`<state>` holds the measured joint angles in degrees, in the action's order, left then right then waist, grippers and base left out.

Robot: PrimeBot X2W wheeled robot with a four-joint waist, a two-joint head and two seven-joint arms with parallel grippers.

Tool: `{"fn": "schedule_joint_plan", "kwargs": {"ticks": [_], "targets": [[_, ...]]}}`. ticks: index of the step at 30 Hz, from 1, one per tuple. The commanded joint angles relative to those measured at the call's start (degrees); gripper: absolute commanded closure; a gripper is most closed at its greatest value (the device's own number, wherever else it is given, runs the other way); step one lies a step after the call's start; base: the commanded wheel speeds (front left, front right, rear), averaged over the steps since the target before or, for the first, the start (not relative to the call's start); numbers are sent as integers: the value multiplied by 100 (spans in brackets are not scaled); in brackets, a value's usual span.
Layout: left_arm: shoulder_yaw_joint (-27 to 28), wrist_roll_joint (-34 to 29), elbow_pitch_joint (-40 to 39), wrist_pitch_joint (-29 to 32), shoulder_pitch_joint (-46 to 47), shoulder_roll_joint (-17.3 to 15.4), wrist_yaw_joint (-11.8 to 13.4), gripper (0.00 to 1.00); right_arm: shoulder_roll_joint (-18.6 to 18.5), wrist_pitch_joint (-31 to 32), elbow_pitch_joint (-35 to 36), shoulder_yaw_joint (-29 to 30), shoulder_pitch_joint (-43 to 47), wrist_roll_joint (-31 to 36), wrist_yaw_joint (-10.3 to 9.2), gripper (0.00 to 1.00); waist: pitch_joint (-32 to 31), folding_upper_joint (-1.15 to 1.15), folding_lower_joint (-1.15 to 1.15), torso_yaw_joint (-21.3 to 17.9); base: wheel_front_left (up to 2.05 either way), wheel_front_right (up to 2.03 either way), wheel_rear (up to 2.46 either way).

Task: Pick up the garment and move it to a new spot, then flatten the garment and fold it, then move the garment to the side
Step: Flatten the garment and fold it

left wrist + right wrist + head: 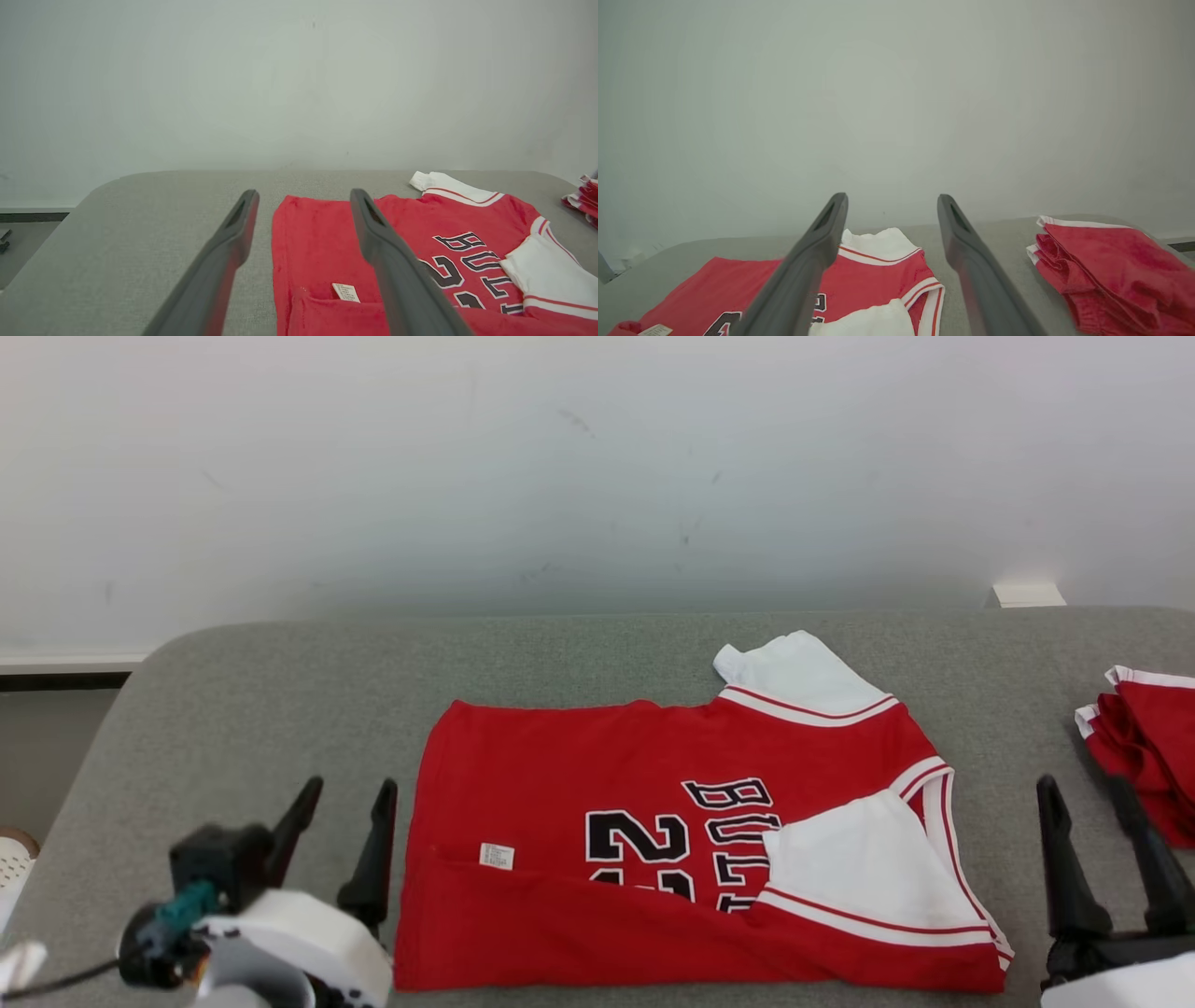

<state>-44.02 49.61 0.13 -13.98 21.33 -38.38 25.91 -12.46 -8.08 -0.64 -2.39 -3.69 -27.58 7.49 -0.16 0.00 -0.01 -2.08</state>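
A: Left fingers point(378, 840) wide, empty, just off the left edge of the red Bulls jersey point(607, 756). Right fingers point(1064, 859) also wide and empty, between the jersey's collar end and a stack of red garments point(1153, 737).
B: Jersey?
A: Flat mid-worktop point(280, 691), near long edge turned over, one white sleeve tucked in. Looks mid-fold.
B: Next?
A: Likely pinch both far corners and bring that edge over evenly, or it skews.
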Motion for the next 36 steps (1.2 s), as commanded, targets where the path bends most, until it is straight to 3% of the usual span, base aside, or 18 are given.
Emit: {"fn": "schedule_joint_plan", "kwargs": {"ticks": [1,9,17,24,36], "targets": [[89,-55,0,-72,-264,105,58,0,98,-91,-48,64,190,-12,-1,0,15,0,1,-1,0,0,0],[615,-863,28,-115,-1171,811,26,0,249,-404,-500,202,769,231,0,0,58,0,1,-43,0,0,0],[1125,-1519,299,-116,-1701,1323,-515,0,223,-445,-1098,47,632,222,0,0,242,0,1,-150,0,0,0],[1055,-1416,1030,37,-1656,1511,-810,0,161,-77,-2027,-139,125,195,-1,0,426,0,1,-196,0,0,0],[1044,-1139,1808,442,-1421,1648,-868,0,211,537,-3206,-759,-562,-143,0,0,623,0,1,-202,0,0,0]]}}
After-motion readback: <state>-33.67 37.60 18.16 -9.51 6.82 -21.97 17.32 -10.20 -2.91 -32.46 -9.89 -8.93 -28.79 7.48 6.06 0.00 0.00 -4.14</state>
